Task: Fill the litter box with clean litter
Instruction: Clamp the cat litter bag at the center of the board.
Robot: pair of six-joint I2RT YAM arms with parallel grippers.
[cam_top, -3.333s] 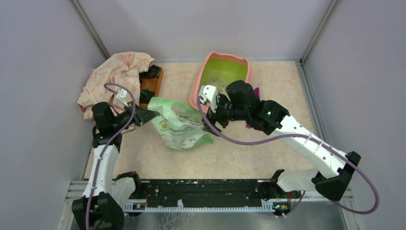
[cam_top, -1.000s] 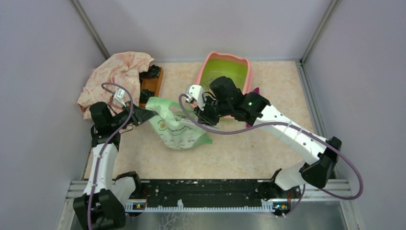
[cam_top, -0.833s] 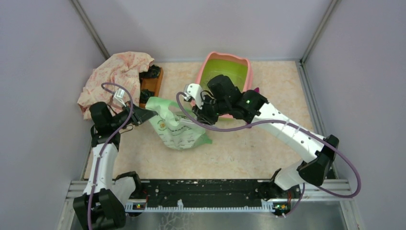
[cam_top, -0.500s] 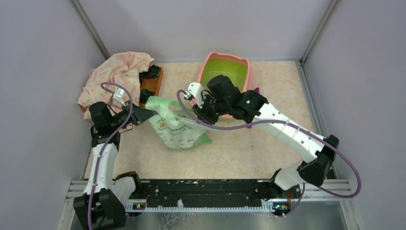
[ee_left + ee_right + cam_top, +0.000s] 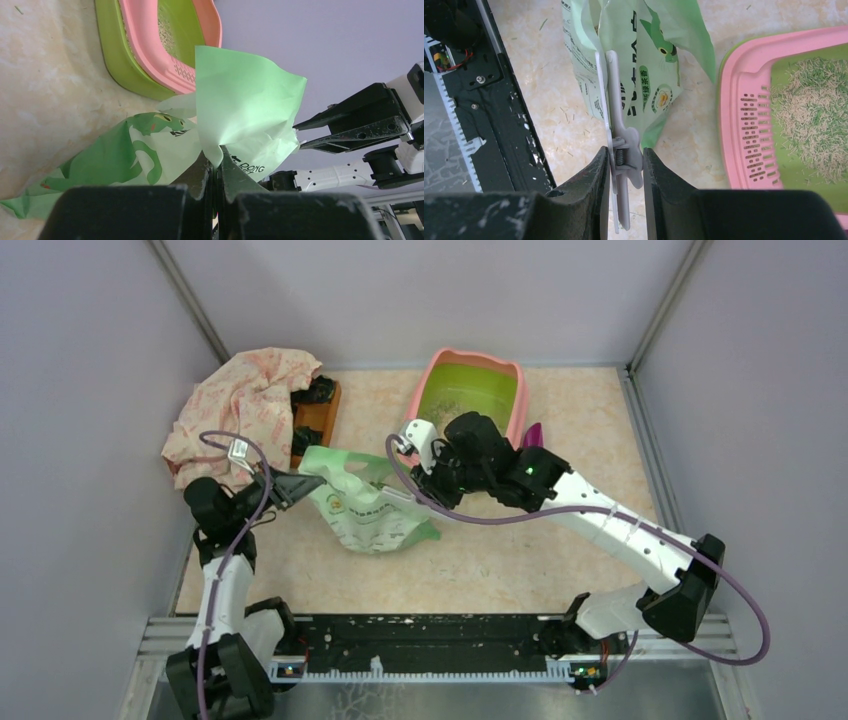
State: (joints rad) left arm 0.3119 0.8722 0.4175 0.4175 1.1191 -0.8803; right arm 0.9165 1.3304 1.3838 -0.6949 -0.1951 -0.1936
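The litter box [image 5: 436, 376], pink-rimmed and lime-green inside, stands at the back centre with a thin scatter of clean litter [image 5: 452, 412] in it. A light green printed bag [image 5: 375, 512] lies in front of it to the left. My left gripper [image 5: 296, 484] is shut on the bag's upper corner, and the fold shows pinched between its jaws [image 5: 216, 167]. My right gripper [image 5: 428, 486] is shut on a pale grey spring clip [image 5: 618, 120] that clamps the bag's [image 5: 651, 55] top edge. The right wrist view shows the slotted pink ledge [image 5: 746, 130] and litter [image 5: 809, 115] at right.
A pink floral cloth [image 5: 245, 400] and a wooden block [image 5: 318, 412] with black parts lie at the back left. A magenta scoop [image 5: 531, 434] pokes out right of the box. Grey walls close in three sides. A black rail [image 5: 430, 640] runs along the near edge.
My left gripper has barely moved, still holding the bag corner. My right gripper has barely moved, and the litter box shows about the same.
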